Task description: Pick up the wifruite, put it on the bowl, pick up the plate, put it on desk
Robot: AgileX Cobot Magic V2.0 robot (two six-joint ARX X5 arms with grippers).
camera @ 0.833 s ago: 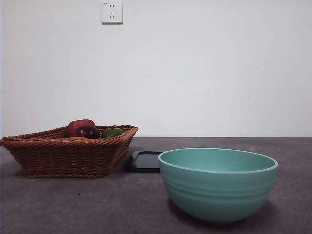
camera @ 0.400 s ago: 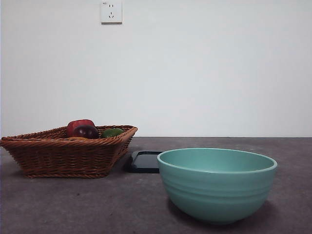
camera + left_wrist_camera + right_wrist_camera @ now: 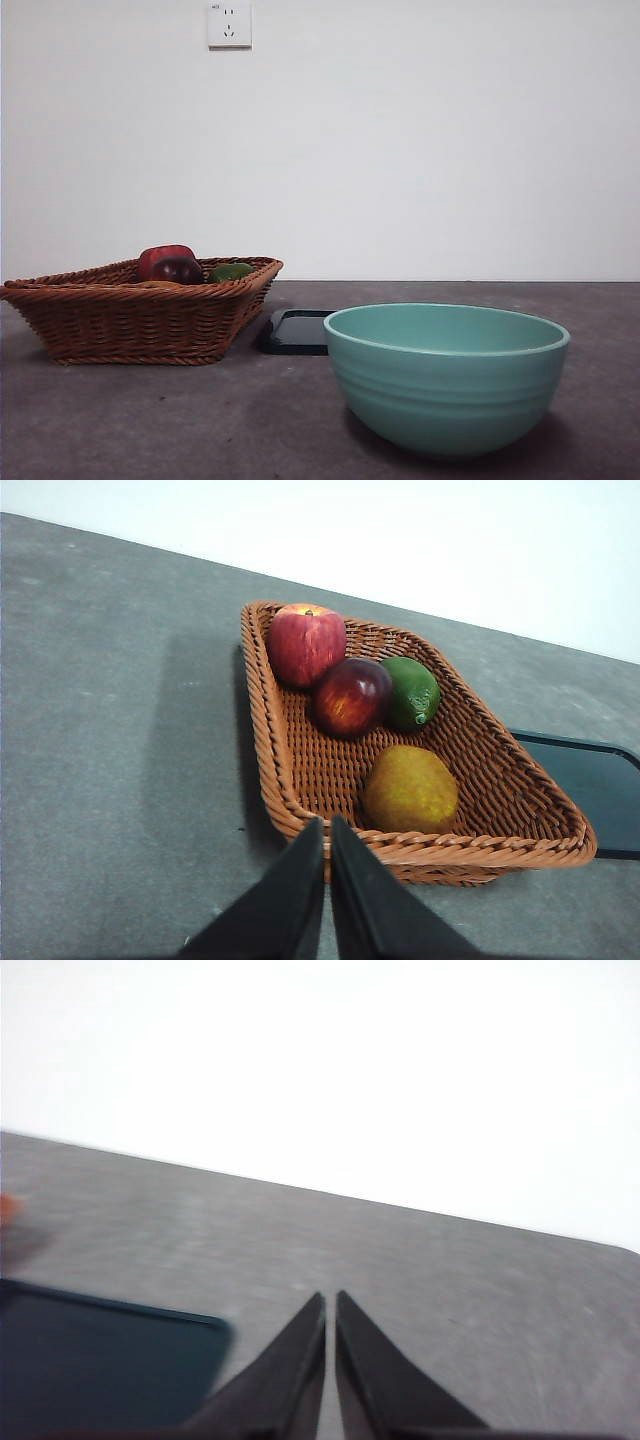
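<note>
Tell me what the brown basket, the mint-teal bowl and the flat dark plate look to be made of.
The brown woven basket: wicker or rattan, going by the braided rim and woven strands. The round mint-teal bowl: probably glazed ceramic, smooth with a soft sheen and faint ridges. The flat dark rectangular plate: glossy and reflective, perhaps glazed ceramic or plastic; unclear.

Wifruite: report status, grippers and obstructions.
Left gripper shut, empty, short of wicker basket. Right gripper shut, moving. Brownish-orange oval wifruite in basket, unobstructed.

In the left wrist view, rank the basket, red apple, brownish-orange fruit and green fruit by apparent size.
1. basket
2. wifruite, though it lies nearest the camera
3. red apple, close to it
4. green fruit
</note>
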